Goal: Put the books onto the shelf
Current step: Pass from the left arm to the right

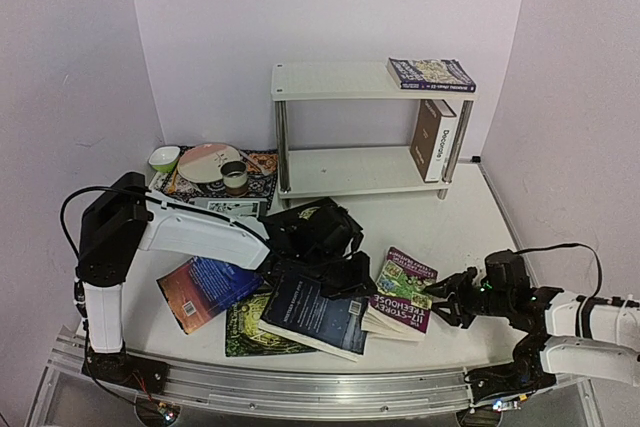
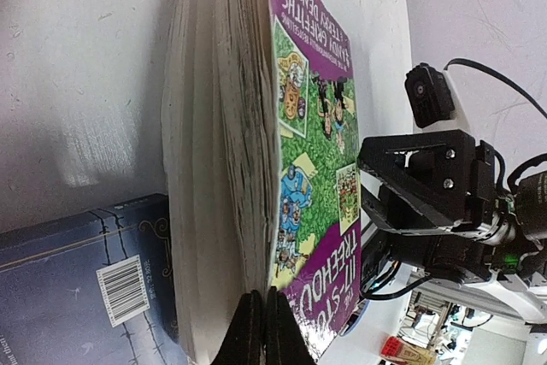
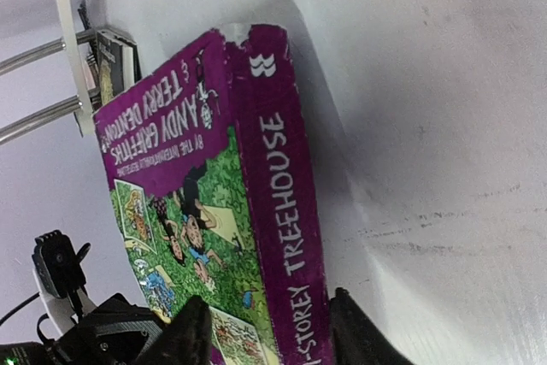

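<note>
Purple Treehouse paperback (image 1: 402,287) (image 2: 312,168) (image 3: 197,211) lies flat on the counter (image 1: 460,227), about 5 o'clock in the top view.

At its 3 o'clock, the right end effector (image 1: 441,299) (image 3: 273,335) straddles the spine with its fingers parted. We cannot tell if they pinch.

At its 9 o'clock, the left end effector (image 1: 362,279) (image 2: 261,326) is clenched on nothing, tips at the page edge.

Dark blue book (image 1: 315,312) (image 2: 77,297) lies just beside, farther toward 9.

The shelf (image 1: 350,175) stands at 12 o'clock. It has a blue book (image 1: 430,74) flat on top and a white-brown one (image 1: 435,140) upright below.
</note>
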